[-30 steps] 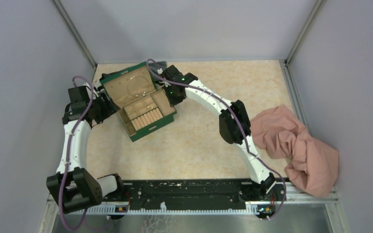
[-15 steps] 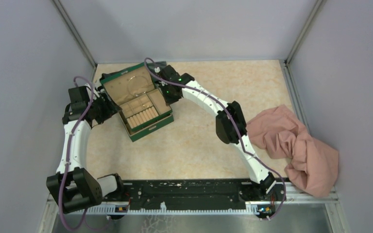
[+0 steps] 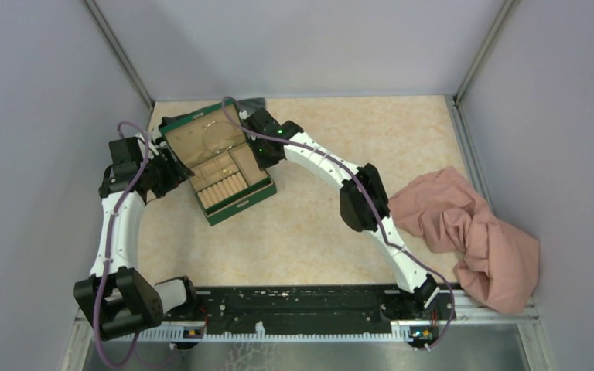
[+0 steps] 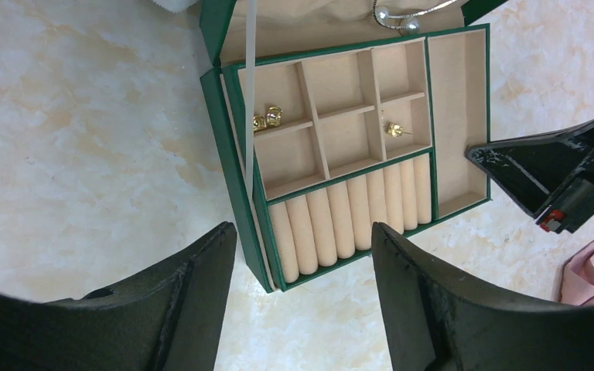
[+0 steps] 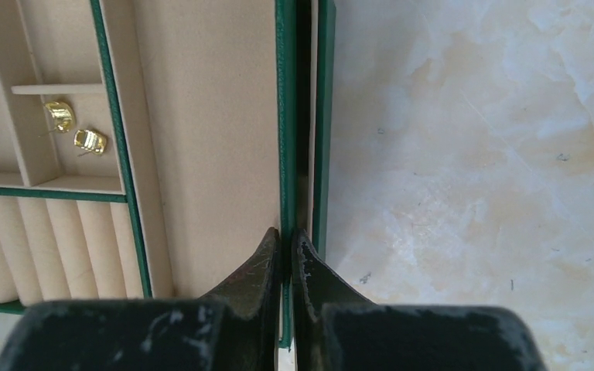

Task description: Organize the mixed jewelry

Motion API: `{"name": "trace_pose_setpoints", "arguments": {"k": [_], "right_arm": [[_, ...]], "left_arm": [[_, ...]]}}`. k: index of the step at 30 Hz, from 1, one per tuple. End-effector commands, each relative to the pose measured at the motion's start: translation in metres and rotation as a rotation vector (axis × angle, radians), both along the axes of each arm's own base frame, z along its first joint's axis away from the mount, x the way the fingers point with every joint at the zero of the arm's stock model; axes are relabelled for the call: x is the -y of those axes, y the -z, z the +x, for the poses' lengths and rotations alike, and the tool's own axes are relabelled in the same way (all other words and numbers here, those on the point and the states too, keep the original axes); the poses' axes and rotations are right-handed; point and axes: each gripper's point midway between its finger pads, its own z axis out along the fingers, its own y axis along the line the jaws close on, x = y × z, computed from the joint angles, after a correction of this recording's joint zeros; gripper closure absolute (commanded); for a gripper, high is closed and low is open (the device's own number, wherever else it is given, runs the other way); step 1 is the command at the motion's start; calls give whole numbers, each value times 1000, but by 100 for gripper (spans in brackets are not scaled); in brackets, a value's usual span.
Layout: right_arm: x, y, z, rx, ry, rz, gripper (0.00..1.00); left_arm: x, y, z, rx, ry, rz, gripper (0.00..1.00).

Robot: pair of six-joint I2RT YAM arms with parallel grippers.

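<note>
A thin silvery hoop (image 4: pixel 418 11) with bead ends is lying in the tan lid (image 4: pixel 317 23) of the open green box (image 4: pixel 234 158). Gold earrings (image 4: pixel 267 117) are sitting in one small compartment, and two more studs (image 5: pixel 90 141) are lying in the compartment beside the long side section. The right end effector (image 5: pixel 286 247) is pinching the side wall of the box's inner tray, its fingers nearly together. The left end effector (image 4: pixel 302 232) is hovering above the box, spread wide. The box is resting on the marbled surface (image 4: pixel 85 139).
</note>
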Motion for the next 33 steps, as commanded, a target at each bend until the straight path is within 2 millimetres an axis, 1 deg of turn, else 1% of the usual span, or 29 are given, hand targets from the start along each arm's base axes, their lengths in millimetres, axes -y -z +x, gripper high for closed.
{"name": "trace_pose_setpoints", "arguments": {"k": [1,8,10,16,21,25,33], "right_arm": [[-32,-15,-6,71,-38,46,100],[-25,-10,-6,72,-25,12,100],[-22,-12,-6,79,-23,5,100],[-15,-28,-6,119,-22,6,100],[-9,-38,-1,166,-31,-22,100],[-9,-47,-4,163,-30,-5,100],[-8,-76,-4,194,-35,23,100]], "left_arm": [[5,-6,-4,15,7,-20,29],[6,-8,-3,16,12,-22,29],[5,-8,-2,18,12,-22,29],[7,-7,-2,15,16,-30,29],[4,-8,-1,20,17,-14,29],[4,-10,0,19,19,-7,29],[6,-7,0,16,21,-20,29]]}}
